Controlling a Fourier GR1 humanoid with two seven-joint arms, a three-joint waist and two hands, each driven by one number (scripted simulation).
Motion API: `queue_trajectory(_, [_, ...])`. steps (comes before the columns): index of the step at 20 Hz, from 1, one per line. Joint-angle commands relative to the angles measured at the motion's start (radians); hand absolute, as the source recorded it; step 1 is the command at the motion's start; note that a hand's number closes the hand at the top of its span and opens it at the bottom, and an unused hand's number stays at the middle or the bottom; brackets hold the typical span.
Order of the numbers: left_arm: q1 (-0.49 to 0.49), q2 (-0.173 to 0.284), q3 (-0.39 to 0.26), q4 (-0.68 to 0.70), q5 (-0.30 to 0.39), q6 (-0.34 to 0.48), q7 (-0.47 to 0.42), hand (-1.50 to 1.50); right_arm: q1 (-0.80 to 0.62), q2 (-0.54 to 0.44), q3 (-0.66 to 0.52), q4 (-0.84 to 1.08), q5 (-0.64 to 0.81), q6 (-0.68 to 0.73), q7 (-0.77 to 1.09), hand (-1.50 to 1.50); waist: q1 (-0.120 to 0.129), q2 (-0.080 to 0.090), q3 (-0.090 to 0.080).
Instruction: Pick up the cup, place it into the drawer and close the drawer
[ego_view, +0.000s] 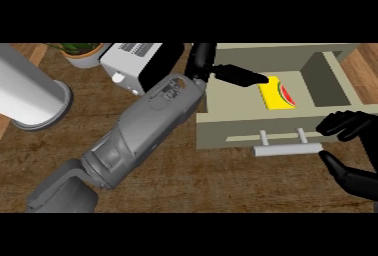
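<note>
Judging the yellow cup (277, 94) light and rigid, we reach for it, left hand (235, 74) by its end, right hand (345, 125) relaxed by the drawer (221, 132) handle (288, 149).

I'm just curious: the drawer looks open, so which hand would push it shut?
Probably the right hand: it sits open beside the drawer's handle. The left hand reaches inside the drawer, by the yellow cup.

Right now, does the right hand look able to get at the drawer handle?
Probably yes. The right hand sits just beside the drawer handle, fingers curled above and thumb below its right end, with nothing between them. The left hand is inside the drawer, out of the way.
</note>
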Motion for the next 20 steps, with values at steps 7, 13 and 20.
queue_trajectory(7, [0.041, 0.098, 0.089, -0.148, 0.015, -0.042, 0.084, -1.50, 0.125, -0.097, 0.048, -0.072, 0.242, 0.076, -0.059, 1.50, 0.056, -0.015, 0.000])
queue_trajectory(13, [0.183, 0.190, 0.092, -0.348, -0.014, -0.012, 0.157, -1.50, 0.040, -0.045, 0.146, -0.057, 0.410, -0.028, 0.040, 1.50, 0.078, -0.016, -0.001])
queue_trajectory(20, [0.353, 0.337, 0.138, -0.614, -0.005, -0.035, 0.242, -1.50, 0.007, -0.007, 0.243, 0.027, 0.624, -0.120, -0.006, 1.50, 0.080, -0.017, -0.001])
